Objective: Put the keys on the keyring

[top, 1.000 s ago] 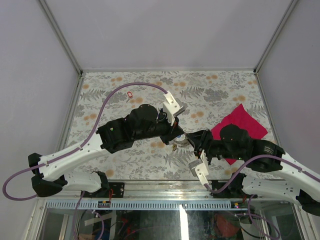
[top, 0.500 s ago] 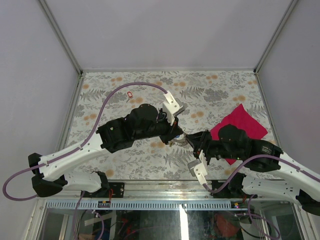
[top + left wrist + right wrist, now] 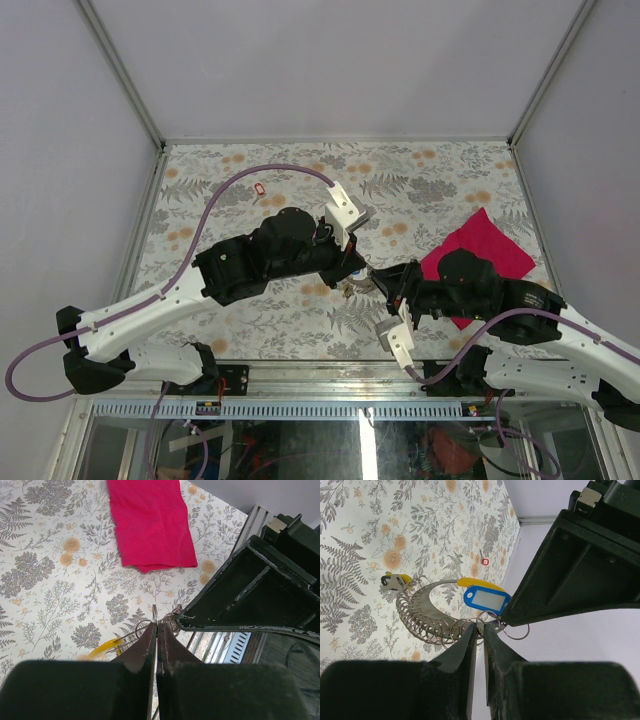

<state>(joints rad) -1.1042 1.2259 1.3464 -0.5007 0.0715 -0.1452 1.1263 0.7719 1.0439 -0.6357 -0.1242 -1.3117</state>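
Note:
The keyring [image 3: 420, 615] is a silvery crescent loop strung with several small rings, held above the table between both grippers; it also shows in the top view [image 3: 356, 286]. A blue tag [image 3: 486, 600] and a yellow key [image 3: 475, 583] hang on it, and a small dark and yellow piece [image 3: 395, 581] sits at its far end. My left gripper [image 3: 156, 626] is shut on the loop's thin edge, with the yellow key [image 3: 105, 647] beside it. My right gripper [image 3: 481, 628] is pinched on one small ring. The red key [image 3: 261, 189] lies alone on the table at the far left and shows in the right wrist view [image 3: 486, 562].
A magenta cloth [image 3: 480, 245] lies on the flowered table to the right, partly under the right arm, and shows in the left wrist view [image 3: 150, 525]. Both arms meet over the table's near middle. Grey walls enclose the table on three sides.
My right gripper has shifted slightly left toward the left gripper, and the keyring between them has moved a little. The left arm has barely moved.

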